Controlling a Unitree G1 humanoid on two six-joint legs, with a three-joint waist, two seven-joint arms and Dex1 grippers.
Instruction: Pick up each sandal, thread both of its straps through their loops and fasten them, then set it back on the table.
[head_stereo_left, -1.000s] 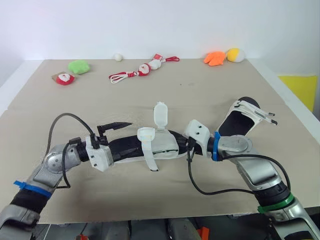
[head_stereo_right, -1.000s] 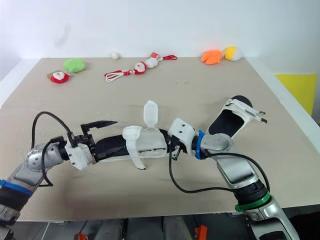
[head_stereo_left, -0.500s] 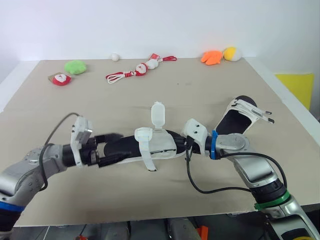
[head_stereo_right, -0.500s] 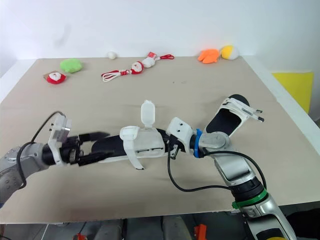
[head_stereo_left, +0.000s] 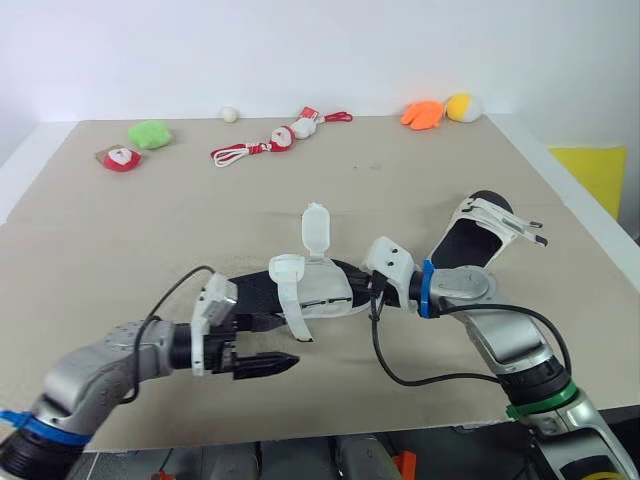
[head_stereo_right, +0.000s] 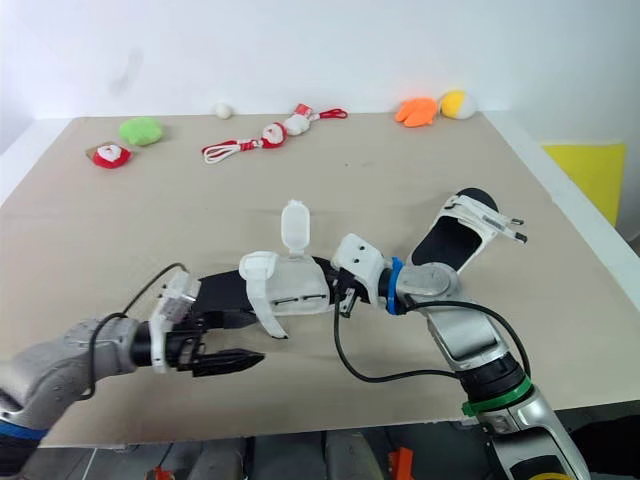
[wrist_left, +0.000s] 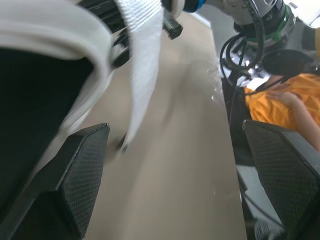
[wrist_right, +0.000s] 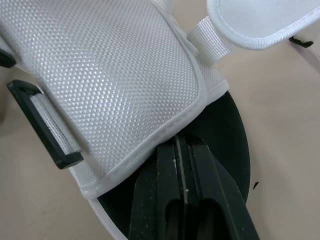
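A black-soled sandal (head_stereo_left: 250, 296) with white straps lies at the table's middle. One strap (head_stereo_left: 318, 228) stands upright; the other strap (head_stereo_left: 296, 315) hangs down its near side. My right gripper (head_stereo_left: 369, 291) is shut on the sandal's toe end, and in the right wrist view its fingers (wrist_right: 182, 200) pinch the sole under the white upper (wrist_right: 115, 75). My left gripper (head_stereo_left: 282, 343) is open, just in front of the sandal, beside the hanging strap (wrist_left: 145, 65). A second sandal (head_stereo_left: 482, 232) lies to the right.
Small toys line the far edge: a green plush (head_stereo_left: 151, 133), a red-and-white toy (head_stereo_left: 122, 158), a red cord with figures (head_stereo_left: 272, 144), a white ball (head_stereo_left: 230, 114), orange and yellow plushes (head_stereo_left: 443, 111). The front table edge (head_stereo_left: 300, 435) is close. A person in orange (wrist_left: 280, 107) is beyond it.
My left gripper has left the sandal's heel end and swung toward the near edge, now pointing right beside the hanging strap. The right gripper keeps its hold; the sandal has barely moved.
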